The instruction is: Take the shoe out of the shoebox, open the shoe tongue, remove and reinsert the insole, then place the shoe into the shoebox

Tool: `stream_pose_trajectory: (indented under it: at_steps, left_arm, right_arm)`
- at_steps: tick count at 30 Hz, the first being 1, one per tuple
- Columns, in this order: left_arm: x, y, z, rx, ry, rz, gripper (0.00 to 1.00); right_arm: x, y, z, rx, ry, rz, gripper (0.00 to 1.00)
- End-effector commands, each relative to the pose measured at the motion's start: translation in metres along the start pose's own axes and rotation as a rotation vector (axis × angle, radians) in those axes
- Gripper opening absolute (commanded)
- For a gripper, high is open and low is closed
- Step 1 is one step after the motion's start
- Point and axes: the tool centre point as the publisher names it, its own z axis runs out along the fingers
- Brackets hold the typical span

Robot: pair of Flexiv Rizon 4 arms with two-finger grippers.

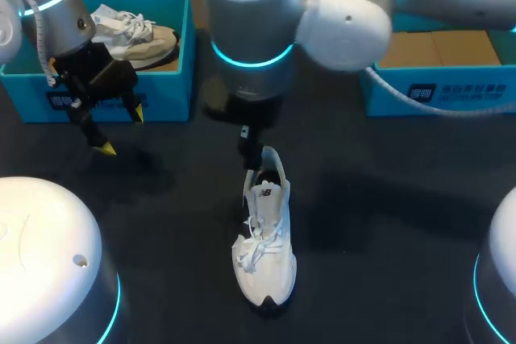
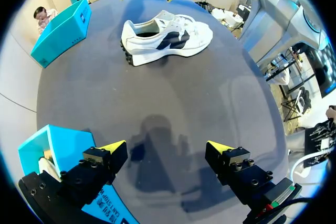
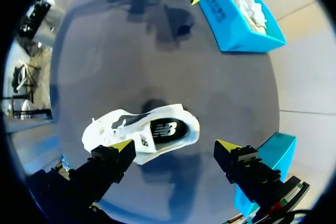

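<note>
**A:** Where is the shoe (image 1: 264,247)?

**B:** Out of the box; it stands on its sole in the middle of the tabletop (image 1: 387,223); the toe points toward the robot and the heel away, so in the head view its long axis runs near to far.

**A:** Which arm is nearer?

**B:** The right, by a long way; the right claw (image 3: 176,146) hangs just above the heel end, fingers spread, gripping nothing. In its wrist view the heel opening and the dark insole (image 3: 167,129) lie between the fingers; one tip sits over the shoe's side by the laces, the other past the heel over bare tabletop; so the shoe's length runs from finger to finger, not across the gap.

**A:** And the left?

**B:** The left claw (image 1: 122,130) is open and empty too; it sits in front of the left box (image 1: 161,98), which holds a second shoe (image 1: 141,34); our shoe is well to the right of it. The right box (image 1: 419,94) has brown cardboard in it.

**A:** So the next move?

**B:** I'd judge it's the right arm's, down toward the tongue (image 1: 264,195); closing as it stands would squeeze along the shoe's length, so it probably needs a shift toward the laces or a turn of the wrist.
</note>
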Motion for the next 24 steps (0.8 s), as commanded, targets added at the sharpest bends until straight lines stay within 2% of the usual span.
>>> stream_pose_trajectory:
  at_steps: [1, 8, 18, 24]
  left_arm:
    - [0.001, 0.0, -0.001, -0.004, 0.0, 0.0, 1.0]
    - [0.001, 0.0, -0.001, -0.004, 0.0, 0.0, 1.0]
    - [0.001, 0.0, -0.001, -0.004, 0.0, 0.0, 1.0]
    - [0.001, 0.0, -0.001, -0.004, 0.0, 0.0, 1.0]
  right_arm:
    - [-0.008, 0.017, 0.018, 0.092, 0.027, -0.039, 1.0]
    - [-0.021, 0.015, 0.038, 0.082, 0.028, -0.098, 1.0]
    - [-0.028, 0.001, 0.057, 0.054, 0.039, -0.119, 1.0]
    - [-0.03, 0.002, 0.071, 0.035, 0.04, -0.146, 1.0]
